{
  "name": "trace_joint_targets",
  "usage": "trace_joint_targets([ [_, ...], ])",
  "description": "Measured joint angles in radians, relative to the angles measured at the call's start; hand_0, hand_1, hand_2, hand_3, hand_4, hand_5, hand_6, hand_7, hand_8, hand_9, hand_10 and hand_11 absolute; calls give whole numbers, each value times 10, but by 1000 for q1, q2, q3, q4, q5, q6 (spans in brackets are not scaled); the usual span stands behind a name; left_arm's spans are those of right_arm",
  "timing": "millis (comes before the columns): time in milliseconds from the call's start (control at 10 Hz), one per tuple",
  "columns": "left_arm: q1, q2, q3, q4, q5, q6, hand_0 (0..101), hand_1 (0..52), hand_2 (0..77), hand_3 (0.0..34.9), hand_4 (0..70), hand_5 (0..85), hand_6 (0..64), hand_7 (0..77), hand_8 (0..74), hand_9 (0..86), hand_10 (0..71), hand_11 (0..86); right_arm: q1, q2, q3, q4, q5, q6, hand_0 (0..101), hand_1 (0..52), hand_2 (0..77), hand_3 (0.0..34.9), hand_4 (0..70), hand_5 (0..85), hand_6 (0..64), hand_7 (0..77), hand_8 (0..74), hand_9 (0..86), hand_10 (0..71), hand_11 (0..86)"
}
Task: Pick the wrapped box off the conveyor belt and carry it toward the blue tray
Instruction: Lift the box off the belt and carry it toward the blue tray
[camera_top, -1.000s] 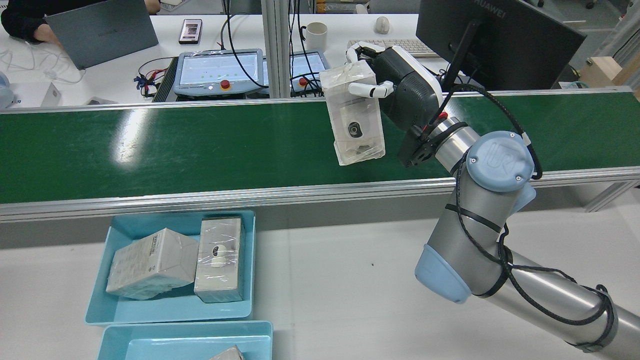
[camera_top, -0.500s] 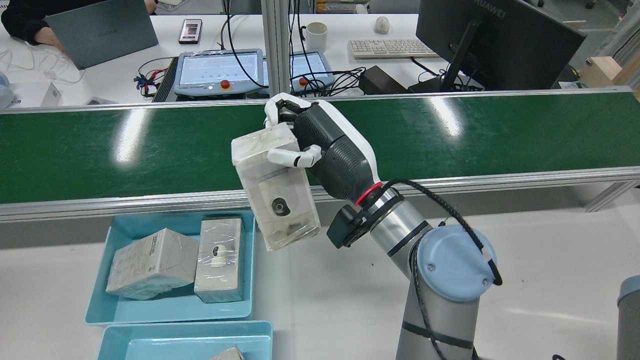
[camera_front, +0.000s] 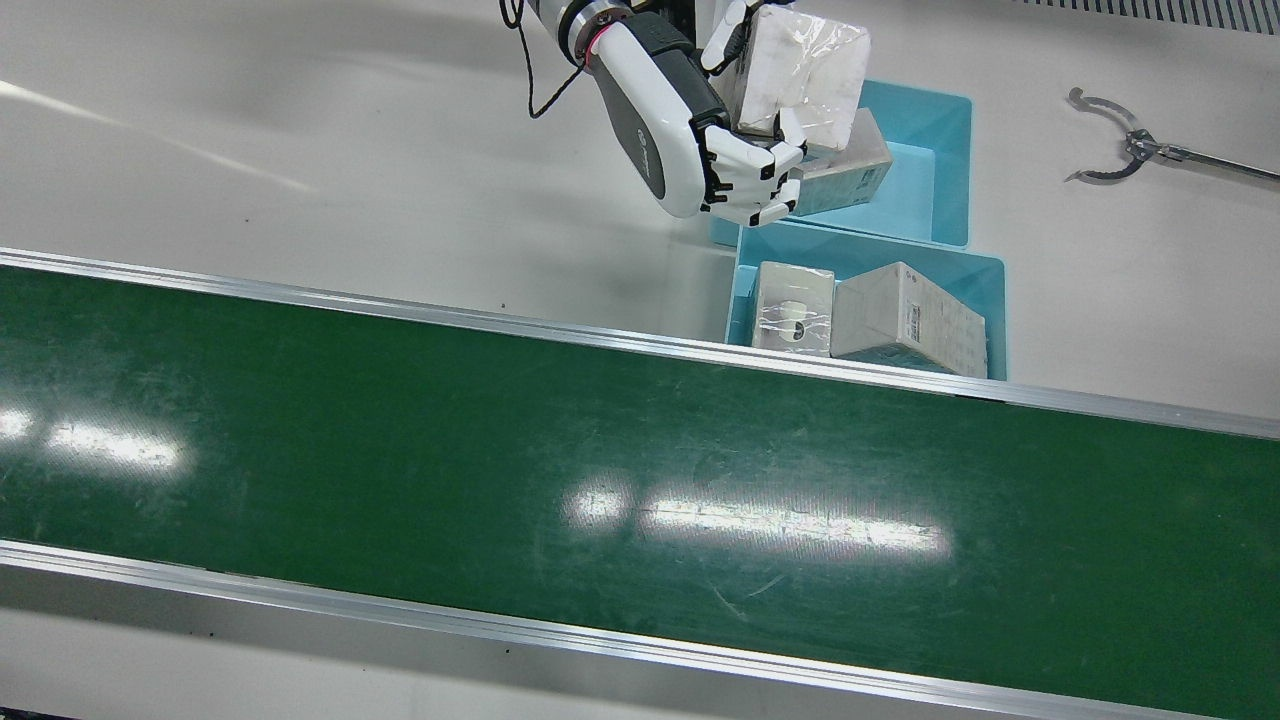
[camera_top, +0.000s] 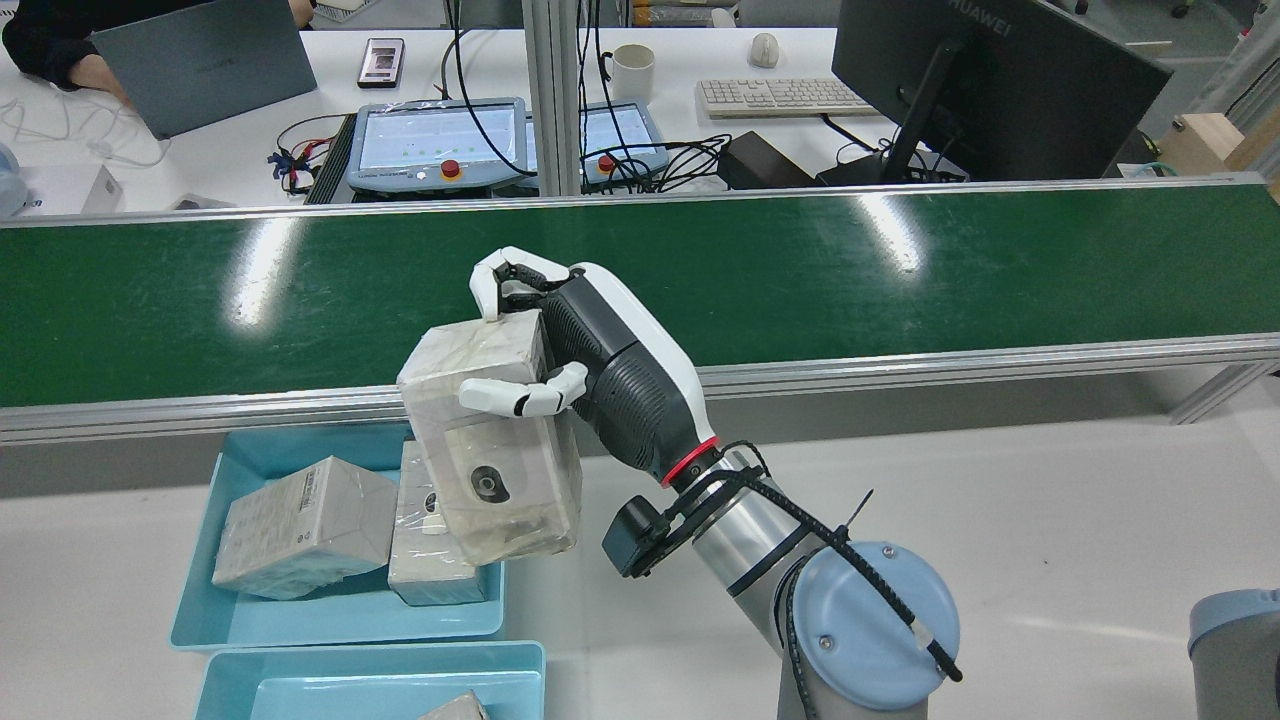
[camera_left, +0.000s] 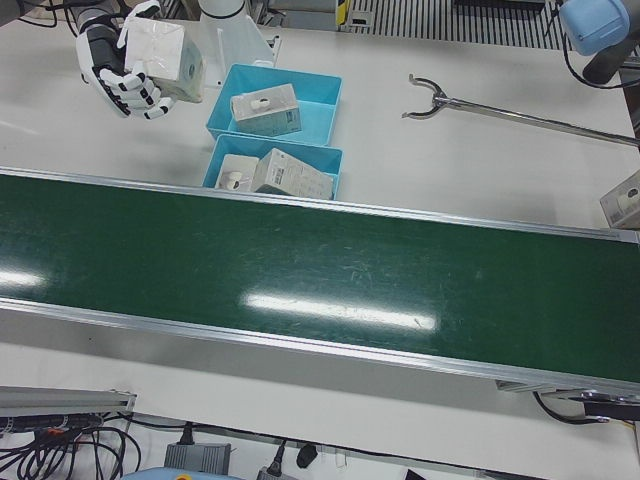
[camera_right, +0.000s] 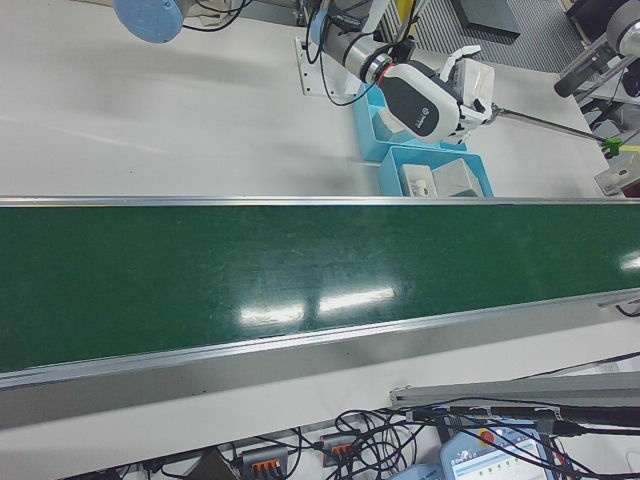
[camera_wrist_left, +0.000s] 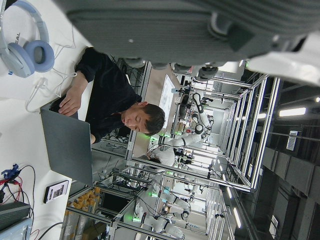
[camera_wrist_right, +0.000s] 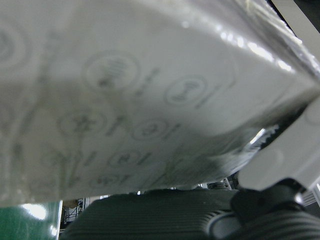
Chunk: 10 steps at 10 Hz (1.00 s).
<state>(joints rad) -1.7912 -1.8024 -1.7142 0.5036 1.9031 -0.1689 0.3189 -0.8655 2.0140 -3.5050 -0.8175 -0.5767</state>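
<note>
rear view: the right hand (camera_top: 590, 385) has its fingers (camera_top: 515, 398) wrapped around the wrapped box (camera_top: 490, 450), which hangs tilted below them over the near corner of the blue tray (camera_top: 330, 610), clear of the conveyor belt (camera_top: 900, 270); left hand's fingers unseen, state unclear

We see the right robot hand (camera_top: 560, 350) with white segmented fingers (camera_top: 510, 397), black at the knuckles, and a ribbed dark grey palm body under a glossy white shell. Behind it sits a thin red ring at the wrist, then a small black camera box (camera_top: 635, 538). Further back runs a silver tubular arm with a pale blue screwed joint cap (camera_top: 875, 625), black cable strapped alongside.
</note>
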Motion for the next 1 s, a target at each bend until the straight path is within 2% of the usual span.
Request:
trace_joint_targets([
  [100,0,0,0,0,0,0,0,0,5,0,0,11,0,0,0,0,5,0,-7,0,0,11,3,-15,428,0,305,0,229,698,496,774,622,807,371,513],
  [200,0,0,0,0,0,0,0,0,5,0,0,11,0,5,0,0,0,0,-13,0,0,17,4,-24,428,0,289,0,213,698,502,774,567,796,316,458],
  [300,0,0,0,0,0,0,0,0,5,0,0,11,0,5,0,0,0,0,-19,0,2,20,4,-27,428,0,289,0,147,698,507,774,496,758,229,382],
  [400,0,0,0,0,0,0,0,0,5,0,0,11,0,0,0,0,0,0,-24,-2,6,21,5,-28,435,0,278,0,136,704,469,774,278,33,131,289],
  [500,0,0,0,0,0,0,0,0,5,0,0,11,0,0,0,0,5,0,-27,-3,9,21,4,-27,447,0,278,1,125,605,404,774,180,54,49,54],
  [600,0,0,0,0,0,0,0,0,5,0,0,11,0,0,0,0,5,0,-30,-4,12,22,4,-26,449,0,278,39,54,513,338,774,60,71,22,33],
  [700,0,0,0,0,0,0,0,0,5,0,0,11,0,0,0,0,0,0,-31,-5,13,22,3,-24,449,0,278,39,54,513,338,774,60,71,22,33],
  [800,0,0,0,0,0,0,0,0,5,0,0,11,0,0,0,0,0,0,-33,-7,14,22,3,-22,450,0,278,81,22,387,251,774,0,16,0,16],
  [900,0,0,0,0,0,0,0,0,5,0,0,11,0,0,0,0,5,0,-33,-8,14,22,3,-21,449,33,273,125,0,267,153,774,0,16,0,16],
  [1000,0,0,0,0,0,0,0,0,5,0,0,11,0,5,0,0,0,0,-33,-8,15,21,3,-20,449,33,273,125,0,267,153,774,0,16,0,16],
])
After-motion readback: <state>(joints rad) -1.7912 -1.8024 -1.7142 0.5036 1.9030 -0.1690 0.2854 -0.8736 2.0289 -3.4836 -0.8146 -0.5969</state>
